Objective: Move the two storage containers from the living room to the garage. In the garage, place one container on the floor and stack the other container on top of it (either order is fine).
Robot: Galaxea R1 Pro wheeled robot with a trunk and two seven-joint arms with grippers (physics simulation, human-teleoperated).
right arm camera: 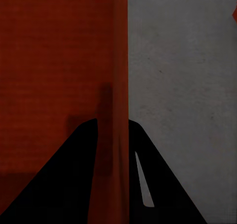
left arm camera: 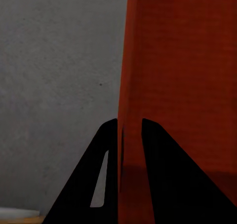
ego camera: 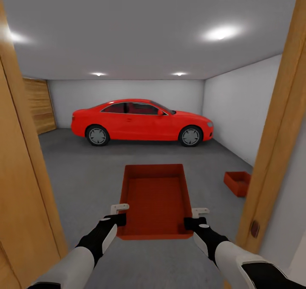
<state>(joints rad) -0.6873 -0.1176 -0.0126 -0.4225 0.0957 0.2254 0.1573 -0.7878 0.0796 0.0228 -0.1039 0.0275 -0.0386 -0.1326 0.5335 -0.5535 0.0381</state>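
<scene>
Carrying one bin through the doorway, left gripper and right gripper have jaws clamped on its side walls, long axis pointing ahead; second bin sits on the garage floor, ahead-right, nearer the right arm

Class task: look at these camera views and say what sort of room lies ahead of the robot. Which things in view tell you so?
Most likely a garage, seen through a wooden doorway. A red car is parked on a grey concrete floor, between bare pale walls, with round ceiling lights above.
</scene>
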